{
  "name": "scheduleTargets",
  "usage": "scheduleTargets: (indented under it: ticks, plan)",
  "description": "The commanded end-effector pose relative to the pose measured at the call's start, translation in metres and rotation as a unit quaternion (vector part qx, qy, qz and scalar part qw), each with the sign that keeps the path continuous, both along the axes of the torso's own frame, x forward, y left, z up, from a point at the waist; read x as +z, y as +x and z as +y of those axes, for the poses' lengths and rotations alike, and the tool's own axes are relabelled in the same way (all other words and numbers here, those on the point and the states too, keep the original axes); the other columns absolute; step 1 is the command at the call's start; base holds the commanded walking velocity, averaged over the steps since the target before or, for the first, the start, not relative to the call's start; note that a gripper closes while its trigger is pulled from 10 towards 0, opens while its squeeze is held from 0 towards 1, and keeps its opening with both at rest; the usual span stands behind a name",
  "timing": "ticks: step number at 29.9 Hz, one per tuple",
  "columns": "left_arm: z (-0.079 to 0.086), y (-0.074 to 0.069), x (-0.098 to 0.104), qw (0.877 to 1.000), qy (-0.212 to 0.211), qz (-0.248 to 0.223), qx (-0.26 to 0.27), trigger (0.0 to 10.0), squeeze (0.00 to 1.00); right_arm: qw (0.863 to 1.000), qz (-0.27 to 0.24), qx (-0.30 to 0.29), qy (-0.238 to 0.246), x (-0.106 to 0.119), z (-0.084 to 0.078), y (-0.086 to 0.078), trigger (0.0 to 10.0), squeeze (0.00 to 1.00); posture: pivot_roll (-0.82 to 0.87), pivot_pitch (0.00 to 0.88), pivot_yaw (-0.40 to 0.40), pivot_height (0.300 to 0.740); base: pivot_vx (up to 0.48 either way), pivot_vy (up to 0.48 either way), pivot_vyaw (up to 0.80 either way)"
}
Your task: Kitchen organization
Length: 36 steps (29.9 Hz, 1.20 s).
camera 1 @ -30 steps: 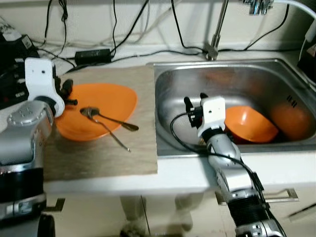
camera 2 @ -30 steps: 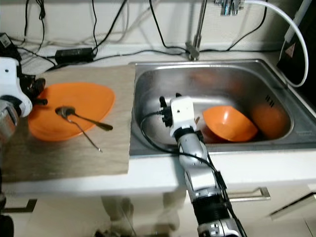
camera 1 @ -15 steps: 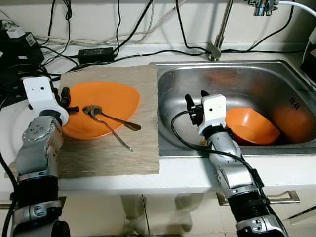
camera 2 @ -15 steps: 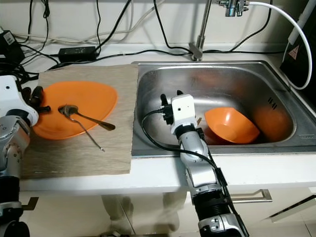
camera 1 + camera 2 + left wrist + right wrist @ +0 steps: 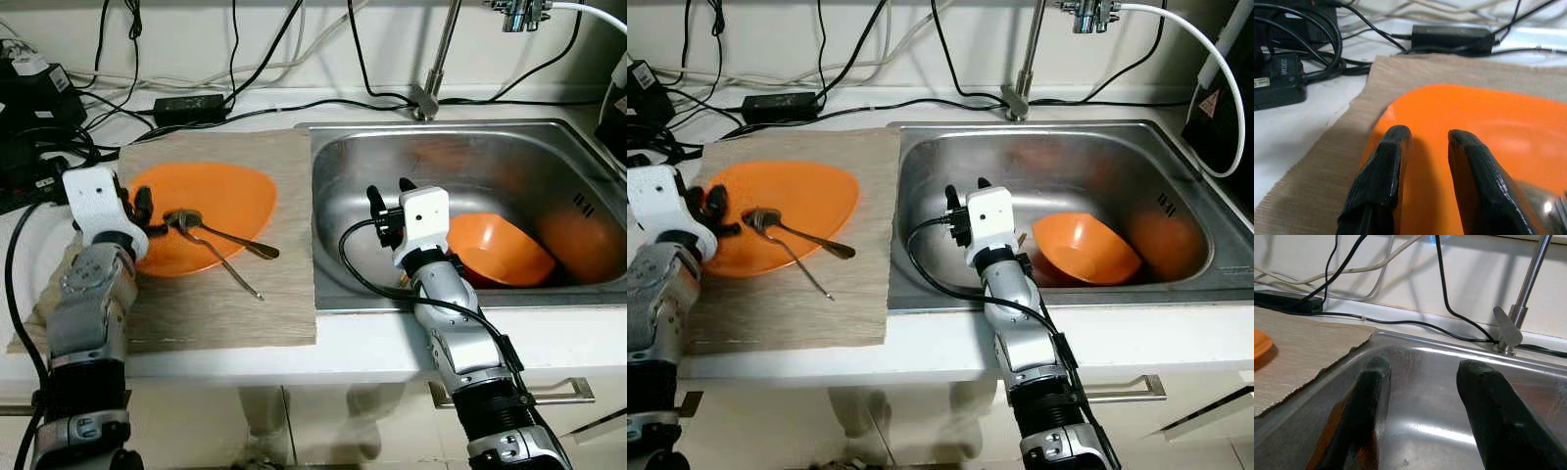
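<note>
An orange plate [image 5: 220, 196] lies on a beige mat [image 5: 245, 304] left of the sink. A metal spoon [image 5: 223, 236] and a fork [image 5: 223, 265] rest on it, handles pointing right. My left gripper [image 5: 143, 209] is at the plate's left rim. In the left wrist view, its fingers [image 5: 1392, 147] stand a little apart over the orange plate [image 5: 1488, 122], holding nothing that I can see. An orange bowl [image 5: 495, 247] lies tilted in the steel sink [image 5: 451, 125]. My right gripper [image 5: 388, 194] is held open above the sink, left of the bowl and apart from it.
A tap [image 5: 433, 69] stands behind the sink. A black power adapter [image 5: 186, 106] and several cables lie on the counter behind the mat. Right of the bowl is an orange patch [image 5: 580, 235]; whether it is an object or a reflection I cannot tell.
My left arm has lowered its gripper at the plate's left rim. The camera shifted a second ago. The right arm and bowl have not moved.
</note>
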<state>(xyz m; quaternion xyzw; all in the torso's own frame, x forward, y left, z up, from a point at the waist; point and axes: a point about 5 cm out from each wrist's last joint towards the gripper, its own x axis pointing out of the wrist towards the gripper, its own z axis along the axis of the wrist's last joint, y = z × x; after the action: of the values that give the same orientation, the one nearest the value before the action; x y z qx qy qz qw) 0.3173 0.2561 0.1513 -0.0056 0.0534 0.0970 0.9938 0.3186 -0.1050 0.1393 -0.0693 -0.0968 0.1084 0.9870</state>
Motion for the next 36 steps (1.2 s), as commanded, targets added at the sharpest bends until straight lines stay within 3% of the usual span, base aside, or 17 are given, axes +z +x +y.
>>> scheduleTargets:
  ticks: [1,13,22,27,33,36]
  plan:
    - [-0.001,-0.002,-0.001,1.0,0.015,0.015,-0.013,10.0,0.0,1.0,0.023,-0.005,-0.004,-0.013,-0.002,-0.003,10.0,0.0,0.03,0.008,0.057,0.74,0.0,0.0,0.0]
    - [0.003,-0.01,0.0,0.998,0.036,0.04,-0.027,10.0,0.0,1.0,0.029,-0.005,-0.001,-0.016,0.0,-0.004,10.0,0.0,0.04,0.007,0.068,0.74,0.0,0.0,0.0]
    - [0.006,-0.018,0.012,0.997,0.043,0.046,-0.042,10.0,0.0,0.999,0.033,-0.002,-0.002,-0.018,0.001,-0.005,10.0,0.0,0.06,0.004,0.069,0.74,0.0,0.0,0.0]
    - [0.003,-0.028,0.009,0.996,0.04,0.059,-0.049,10.0,0.0,0.999,0.036,0.001,0.01,-0.017,0.003,-0.005,10.0,0.0,0.06,0.002,0.072,0.74,0.0,0.0,0.0]
    - [-0.001,-0.032,0.004,0.995,0.036,0.072,-0.054,10.0,0.0,0.993,0.065,0.072,0.062,-0.004,0.016,-0.01,10.0,0.0,0.06,0.004,0.071,0.74,0.0,0.0,0.0]
    - [-0.002,-0.034,0.003,0.995,0.034,0.08,-0.055,10.0,0.0,0.969,0.116,0.202,0.078,0.004,0.032,-0.027,10.0,0.0,0.06,0.006,0.071,0.74,0.0,0.0,0.0]
